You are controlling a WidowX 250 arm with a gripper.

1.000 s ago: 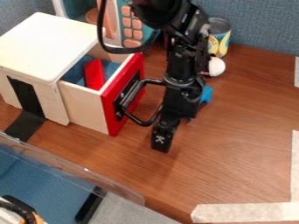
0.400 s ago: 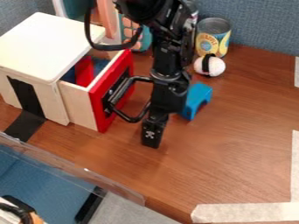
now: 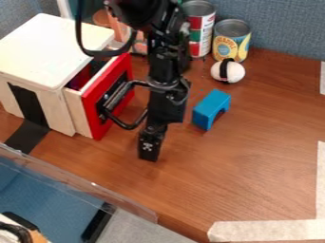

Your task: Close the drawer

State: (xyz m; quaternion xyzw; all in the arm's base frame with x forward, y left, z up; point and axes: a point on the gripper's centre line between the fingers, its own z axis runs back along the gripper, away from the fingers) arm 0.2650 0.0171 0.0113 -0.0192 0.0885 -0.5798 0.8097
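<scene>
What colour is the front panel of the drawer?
The drawer's front panel is red, seen best in the camera view.

a matte-and-gloss black robot arm (image 3: 166, 71) shows its rounded upper housing (image 3: 136, 12), a thick black cable (image 3: 79, 33) looping outside it, and a black claw (image 3: 149, 149) dotted with small pale marks.

Right can (image 3: 232, 29) | lettered label (image 3: 225, 49) | left can (image 3: 198, 6) | banded label (image 3: 202, 35) (tiny print)
</scene>
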